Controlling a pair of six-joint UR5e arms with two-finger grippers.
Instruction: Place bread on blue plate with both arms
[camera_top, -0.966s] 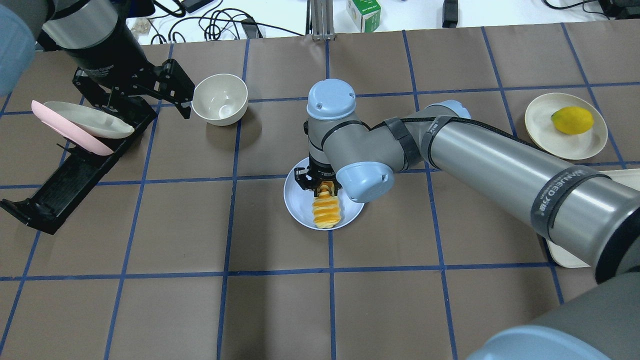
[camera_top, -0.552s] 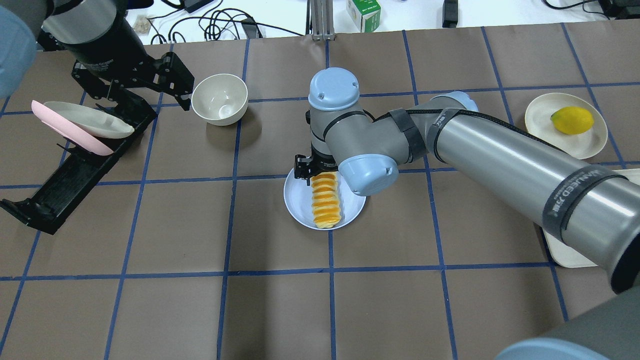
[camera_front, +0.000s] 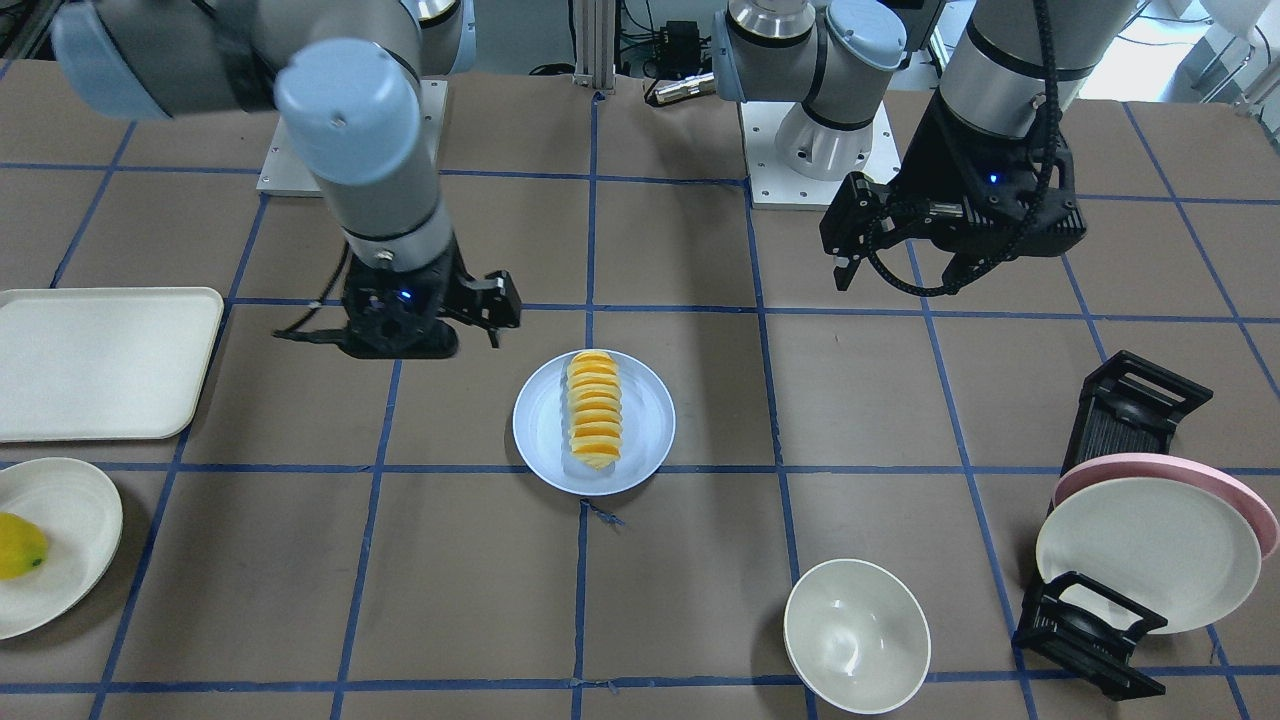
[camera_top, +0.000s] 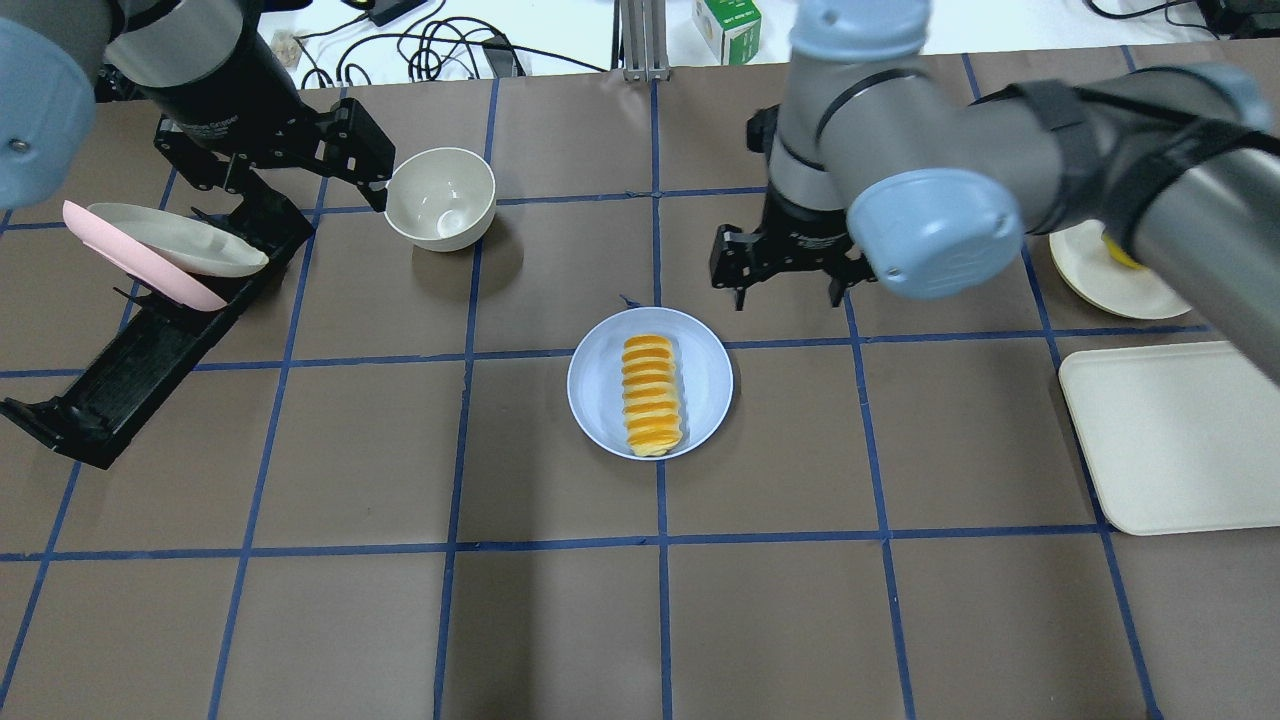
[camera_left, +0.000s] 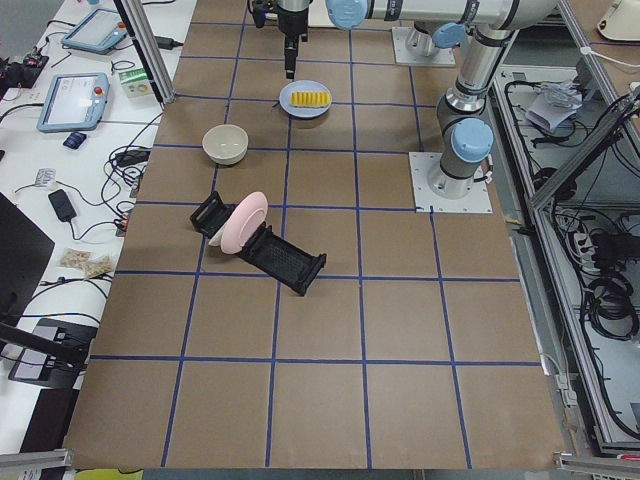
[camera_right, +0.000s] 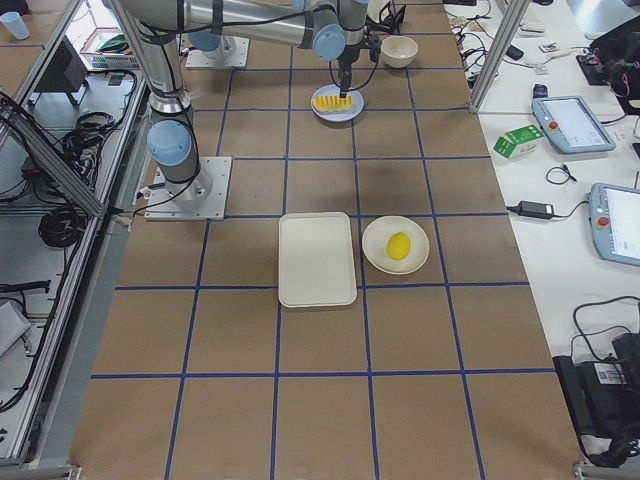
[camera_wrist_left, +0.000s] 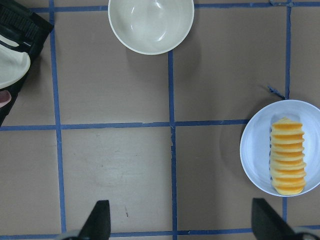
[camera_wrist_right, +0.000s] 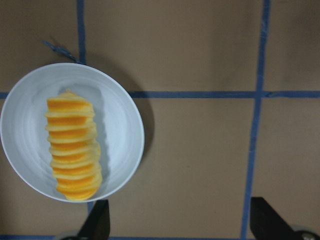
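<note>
Two arms hang clear above the table (camera_top: 300, 620), and the placing looks done: the right arm (camera_top: 960, 130), low over the blue plate (camera_top: 600, 385) a second ago, has lifted off, its right fingers (camera_top: 730, 270) spread wide and empty at one o'clock of it, while the left fingers (camera_wrist_left: 100, 222), equally wide and empty, hover by the cream bowl (camera_top: 440, 198) at ten o'clock as before. The bread (camera_top: 652, 395) lies lengthwise across the plate's middle; what remains, I judge, is drawing both arms back.
</note>
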